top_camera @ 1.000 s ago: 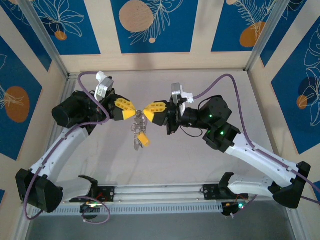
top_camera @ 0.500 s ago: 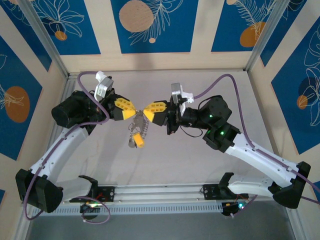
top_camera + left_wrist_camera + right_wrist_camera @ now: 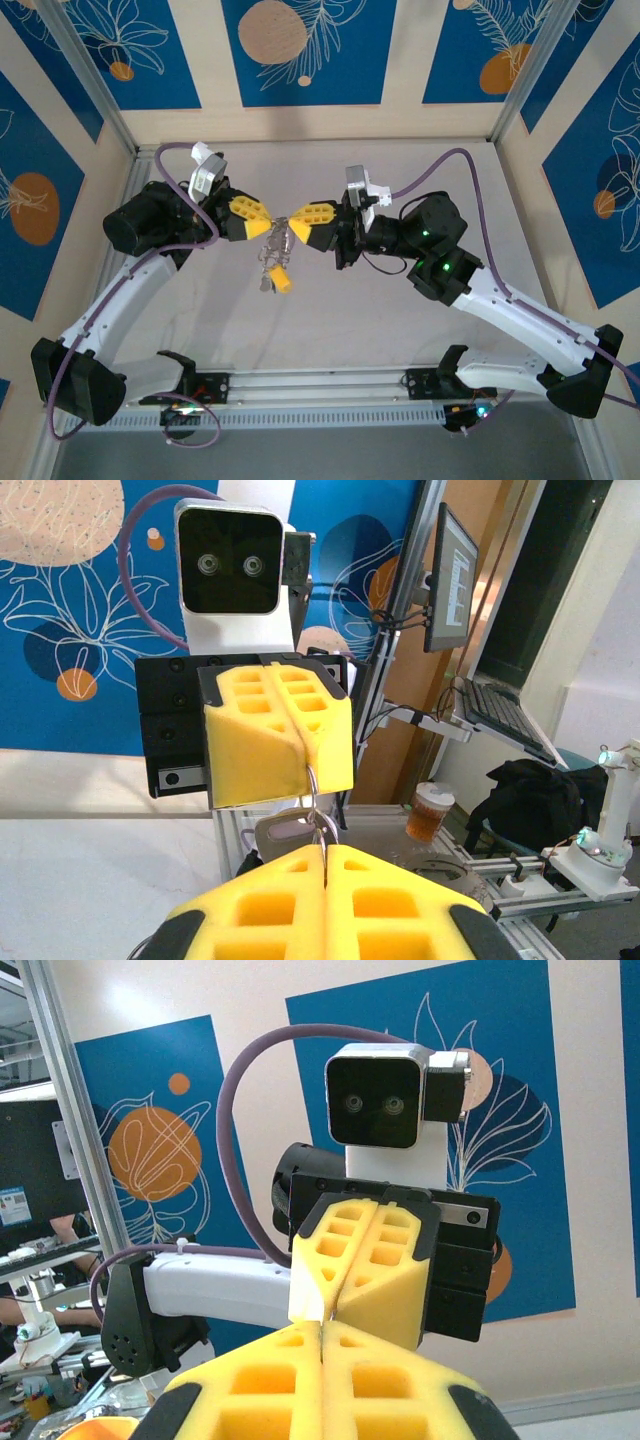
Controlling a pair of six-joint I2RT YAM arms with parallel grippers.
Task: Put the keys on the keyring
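1. Plainly, the two arms met tip to tip above the middle of the bench [image 3: 400, 330], with the left claw [image 3: 268, 222] and the right claw [image 3: 297, 221] almost touching.
2. The right claw [image 3: 303, 772] was closed, its yellow pads pressed flat together. The thin grey wire of the keyring [image 3: 312, 792] came out of the bottom of their seam, so it was gripping the ring.
3. The left claw [image 3: 325, 852] was closed too, with no gap between its pads. The ring's wire ran down to the very tip of its seam — whether ring wire or a key was pinched there could not be told.
4. The keyring [image 3: 279, 238] hung in the small gap between and just below the two claw tips, clear of the bench.
5. The keys [image 3: 273, 256] dangled from it as a small silvery bunch, with a yellow tag [image 3: 283, 281] lowest of all.
6. From the left wrist, one key with a pale lilac head [image 3: 284, 830] sat just behind the left claw's tip, left of the wire.
7. From the right wrist, the right claw [image 3: 322, 1326] and the left claw [image 3: 332, 1300] stood nose to nose — both sets of pads shut.
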